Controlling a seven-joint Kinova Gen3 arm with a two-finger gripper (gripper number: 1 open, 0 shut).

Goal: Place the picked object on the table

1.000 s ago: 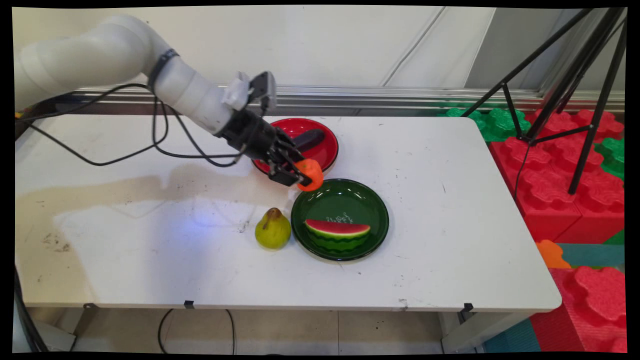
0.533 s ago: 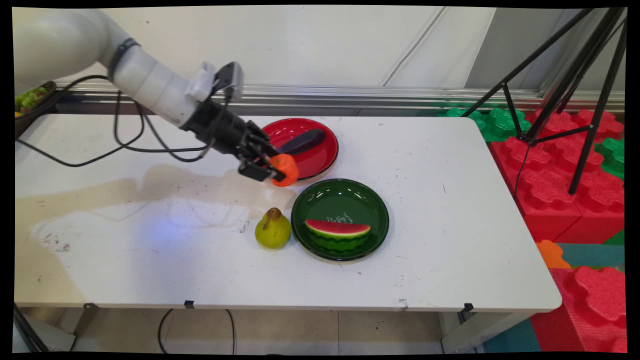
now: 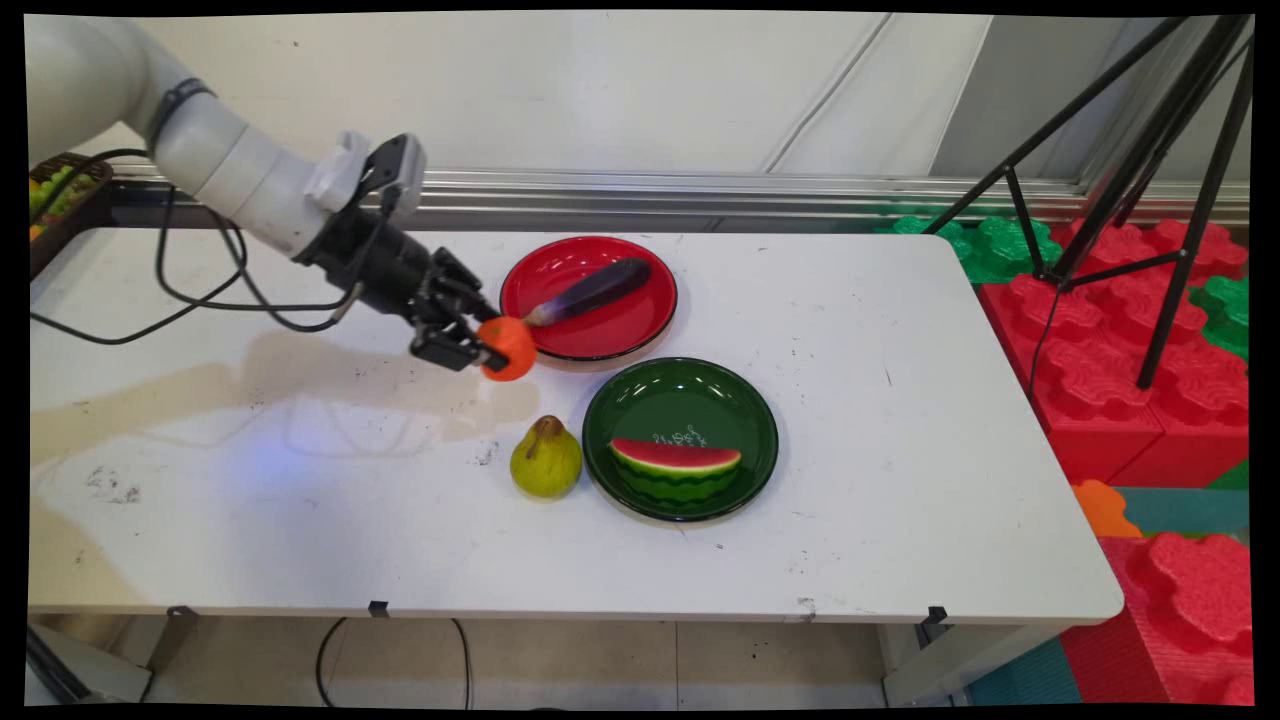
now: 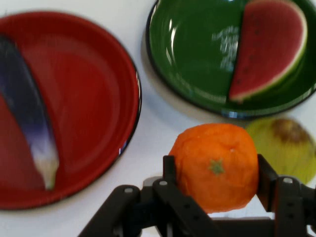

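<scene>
My gripper (image 3: pixel 490 350) is shut on an orange (image 3: pixel 508 348), held above the table just left of the red plate (image 3: pixel 640 320). In the hand view the orange (image 4: pixel 215 165) sits clamped between the two fingers (image 4: pixel 169 173) of the gripper (image 4: pixel 215 180). A purple eggplant (image 3: pixel 590 290) lies on the red plate (image 4: pixel 94 98), seen too in the hand view as an eggplant (image 4: pixel 27 118). A yellow-green pear (image 3: pixel 545 458) stands on the table below the orange, and the pear (image 4: pixel 286 148) shows behind it in the hand view.
A green plate (image 3: pixel 690 395) with a watermelon slice (image 3: pixel 676 465) sits right of the pear. The green plate (image 4: pixel 192 59) and watermelon slice (image 4: pixel 269 44) fill the hand view's top right. A basket of fruit (image 3: pixel 55 195) stands at the far left. A tripod (image 3: pixel 1150 180) and foam blocks stand right of the table.
The arm has carried the orange leftward, from over the green plate's upper left rim to a spot left of the red plate. Its grip has stayed shut.
</scene>
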